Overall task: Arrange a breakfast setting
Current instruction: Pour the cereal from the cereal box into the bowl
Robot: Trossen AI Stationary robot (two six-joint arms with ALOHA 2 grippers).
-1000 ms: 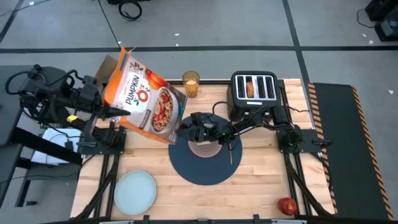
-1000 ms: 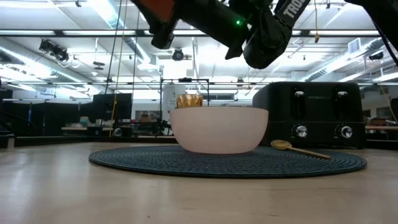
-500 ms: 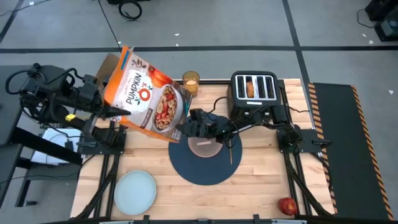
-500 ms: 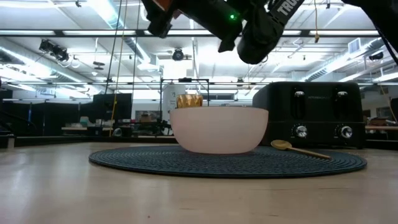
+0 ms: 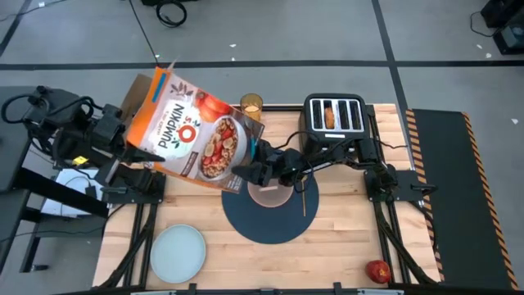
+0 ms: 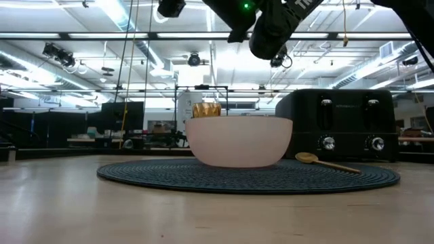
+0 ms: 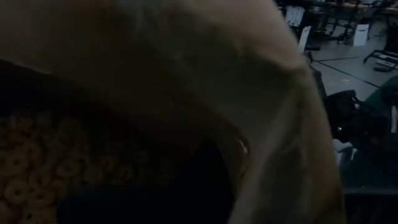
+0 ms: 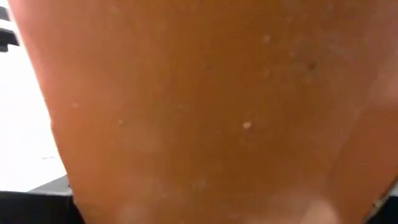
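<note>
My left gripper (image 5: 131, 147) holds the tilted cereal box (image 5: 195, 135) above the bowl (image 6: 239, 141); finger gaps hidden, I cannot tell.

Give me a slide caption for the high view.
The left gripper tilts the cereal box toward the bowl on the mat.

The cereal box (image 5: 195, 135) reads "PUMPKIN O's" (large letters on white).
</note>
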